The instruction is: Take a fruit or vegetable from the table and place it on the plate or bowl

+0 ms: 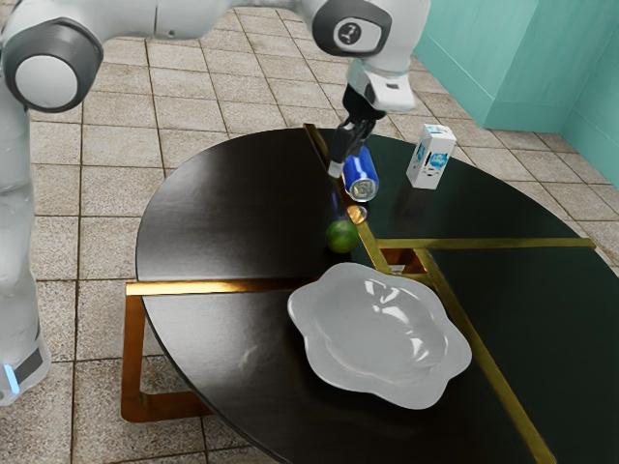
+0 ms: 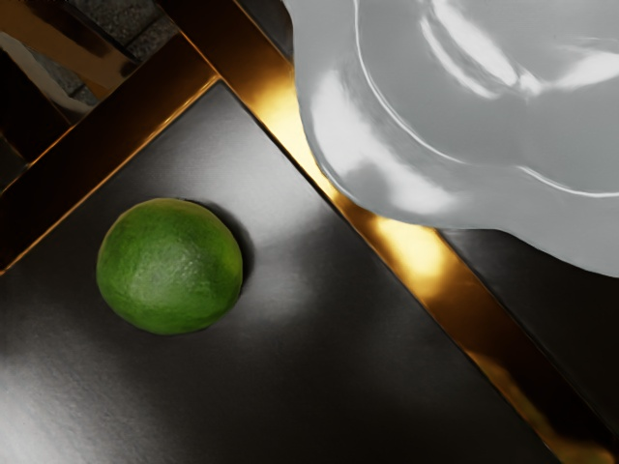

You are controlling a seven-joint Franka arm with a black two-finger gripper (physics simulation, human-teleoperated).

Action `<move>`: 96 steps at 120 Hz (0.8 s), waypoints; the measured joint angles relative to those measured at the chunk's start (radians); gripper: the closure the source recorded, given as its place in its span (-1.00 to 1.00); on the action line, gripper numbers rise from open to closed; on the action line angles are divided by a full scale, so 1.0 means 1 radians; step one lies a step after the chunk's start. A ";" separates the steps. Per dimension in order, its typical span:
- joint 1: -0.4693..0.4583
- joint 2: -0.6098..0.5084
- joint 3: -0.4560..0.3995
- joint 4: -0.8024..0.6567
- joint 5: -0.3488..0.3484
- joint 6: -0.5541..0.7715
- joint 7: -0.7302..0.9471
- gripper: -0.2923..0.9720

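A green lime (image 1: 341,235) lies on the dark table, just beyond the far rim of a white scalloped plate (image 1: 324,329). My gripper (image 1: 346,166) hangs above the table, up and behind the lime, open and holding nothing. In the wrist view the lime (image 2: 169,266) rests on the dark surface below my hand, a short way from the plate's wavy rim (image 2: 348,145), with a gold inlay strip between them. Nothing lies on the plate.
A blue can (image 1: 363,180) lies on its side right behind the gripper. A white and blue carton (image 1: 430,155) stands upright further toward the exterior view's right. Gold strips (image 1: 387,244) cross the round black table (image 1: 222,222).
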 joint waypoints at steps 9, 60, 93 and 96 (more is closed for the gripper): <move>0.017 0.004 0.013 -0.026 -0.001 0.055 0.047 -0.54; 0.010 0.046 0.040 -0.156 -0.006 0.249 0.230 -0.54; 0.012 0.047 0.056 -0.212 -0.009 0.287 0.306 -0.54; 0.013 0.046 0.057 -0.219 -0.009 0.289 0.311 -0.54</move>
